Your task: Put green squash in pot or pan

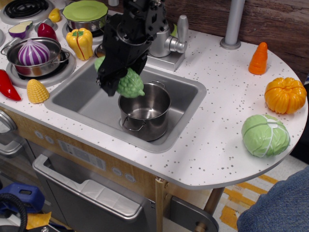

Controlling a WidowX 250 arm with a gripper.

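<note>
The speckled white worktop (212, 140) is carrying a grey sink basin (87, 99) set into it, with a chrome faucet (164, 41) standing behind. The black robot arm (137, 24) is reaching down over the sink's back edge. A pale-green cabbage (265, 135) is sitting at the right end of the worktop, near an orange pumpkin (285, 95) and an orange carrot (259, 58). The shiny steel pot (145, 113) is standing upright in the sink, its inside showing bare metal. On the left burner, a shallower steel pan (36, 60) is holding a purple onion (33, 52); a pot with a lime-green lid (86, 12) is sitting further back. The gripper (116, 83) is clamping the green squash (128, 84), holding it in the air just above the pot's left rim, apart from the metal. A yellow pepper (80, 42), a corn cob (36, 91) and a red pepper (7, 84) are lying left of the sink.
</note>
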